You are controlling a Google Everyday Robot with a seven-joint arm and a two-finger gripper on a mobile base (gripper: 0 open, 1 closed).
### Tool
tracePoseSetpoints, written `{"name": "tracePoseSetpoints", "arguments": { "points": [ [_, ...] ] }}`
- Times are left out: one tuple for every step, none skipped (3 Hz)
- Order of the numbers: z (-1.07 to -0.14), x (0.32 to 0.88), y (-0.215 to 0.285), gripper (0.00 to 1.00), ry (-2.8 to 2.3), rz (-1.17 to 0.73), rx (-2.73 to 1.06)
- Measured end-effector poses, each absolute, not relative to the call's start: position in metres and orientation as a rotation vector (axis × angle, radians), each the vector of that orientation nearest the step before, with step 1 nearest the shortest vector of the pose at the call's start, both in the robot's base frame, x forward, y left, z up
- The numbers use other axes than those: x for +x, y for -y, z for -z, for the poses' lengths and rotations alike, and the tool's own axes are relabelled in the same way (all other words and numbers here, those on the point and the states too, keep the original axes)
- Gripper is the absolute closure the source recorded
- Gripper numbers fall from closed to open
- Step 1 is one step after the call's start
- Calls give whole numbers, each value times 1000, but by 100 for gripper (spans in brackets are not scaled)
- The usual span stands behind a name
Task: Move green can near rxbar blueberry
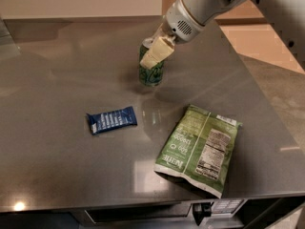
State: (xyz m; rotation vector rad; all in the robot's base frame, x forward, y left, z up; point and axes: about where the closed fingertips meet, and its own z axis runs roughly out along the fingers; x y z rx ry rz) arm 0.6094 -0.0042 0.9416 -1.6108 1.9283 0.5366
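Note:
The green can (151, 73) is dark green with pale swirls and stands upright just above or on the grey table (57, 147), near the centre towards the back. My gripper (153, 56) is shut on the green can from above, its cream fingers (156, 51) across the can's upper half. The rxbar blueberry (112, 120) is a flat dark-blue wrapper with white lettering. It lies on the table to the front left of the can, about a can's height away.
A large flat green chip bag (200, 148) lies at the front right, near the table's front edge. My white arm (209, 4) reaches in from the upper right. The table's right edge borders a lower floor area.

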Motion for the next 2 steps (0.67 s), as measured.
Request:
{"name": "tracePoseSetpoints", "arguments": {
  "points": [
    [-929,587,-16,100,-1884,-582,-1704],
    [-920,569,-28,100,-1851,-629,-1766]
  ]
}}
